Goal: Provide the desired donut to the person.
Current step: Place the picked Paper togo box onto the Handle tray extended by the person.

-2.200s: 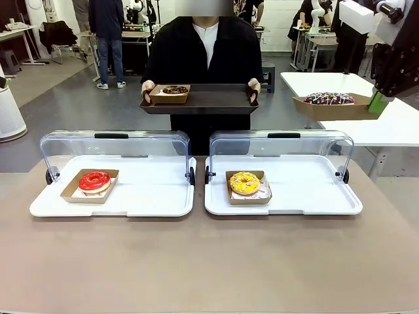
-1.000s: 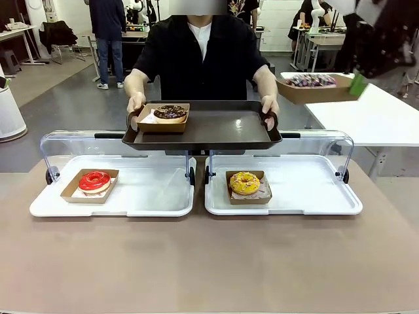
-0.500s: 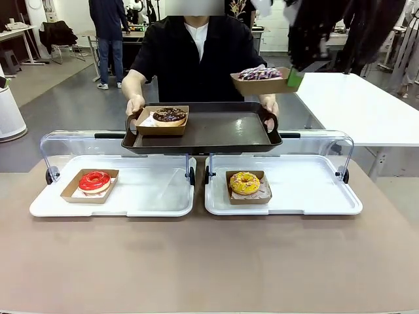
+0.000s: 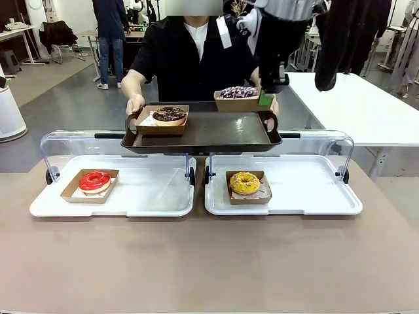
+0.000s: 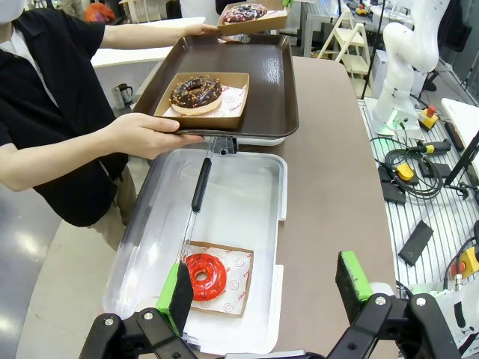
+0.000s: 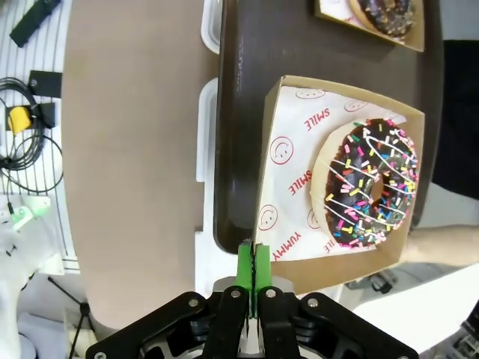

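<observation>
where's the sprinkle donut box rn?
Front view: the sprinkle donut box hangs pinched in the right gripper over the far-right corner of the person's brown tray, right of the chocolate donut box.

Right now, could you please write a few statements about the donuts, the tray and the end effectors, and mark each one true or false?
1. The right end effector is pinching the edge of a box holding a sprinkled donut. True.
2. The person's tray already carries a chocolate donut in its own box. True.
3. The left end effector is shut on the red donut. False: it is open and apart from that donut, which lies in its box in the white case.
4. The yellow donut sits on the person's tray. False: it sits in the right white case on the table.
</observation>
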You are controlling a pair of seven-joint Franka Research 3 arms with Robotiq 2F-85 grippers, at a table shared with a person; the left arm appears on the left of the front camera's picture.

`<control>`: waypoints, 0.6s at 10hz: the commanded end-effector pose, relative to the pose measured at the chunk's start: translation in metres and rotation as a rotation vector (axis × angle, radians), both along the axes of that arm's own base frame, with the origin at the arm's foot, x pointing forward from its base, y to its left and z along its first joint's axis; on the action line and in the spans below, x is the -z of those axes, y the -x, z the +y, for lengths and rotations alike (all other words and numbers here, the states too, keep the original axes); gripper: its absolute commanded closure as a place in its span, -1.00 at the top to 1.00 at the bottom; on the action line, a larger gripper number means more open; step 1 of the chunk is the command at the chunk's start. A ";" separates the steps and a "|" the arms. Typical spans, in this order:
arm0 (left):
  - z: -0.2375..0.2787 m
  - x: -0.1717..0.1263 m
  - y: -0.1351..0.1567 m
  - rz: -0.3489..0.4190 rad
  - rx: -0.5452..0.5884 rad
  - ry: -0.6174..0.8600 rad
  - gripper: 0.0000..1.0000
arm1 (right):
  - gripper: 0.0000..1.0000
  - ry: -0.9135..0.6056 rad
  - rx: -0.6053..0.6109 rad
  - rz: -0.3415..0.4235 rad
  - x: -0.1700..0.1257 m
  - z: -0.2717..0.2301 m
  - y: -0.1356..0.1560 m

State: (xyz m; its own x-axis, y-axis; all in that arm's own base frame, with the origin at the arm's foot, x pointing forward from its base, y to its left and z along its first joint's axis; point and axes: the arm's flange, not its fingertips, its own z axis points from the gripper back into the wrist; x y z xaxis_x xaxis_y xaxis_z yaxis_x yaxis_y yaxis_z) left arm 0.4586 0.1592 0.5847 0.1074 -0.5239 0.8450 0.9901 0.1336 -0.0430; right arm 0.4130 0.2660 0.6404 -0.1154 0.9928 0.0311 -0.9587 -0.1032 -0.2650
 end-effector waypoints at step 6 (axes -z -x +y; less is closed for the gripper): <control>0.000 0.000 0.002 -0.004 0.001 0.005 1.00 | -0.97 -0.035 0.053 0.077 0.057 0.003 -0.053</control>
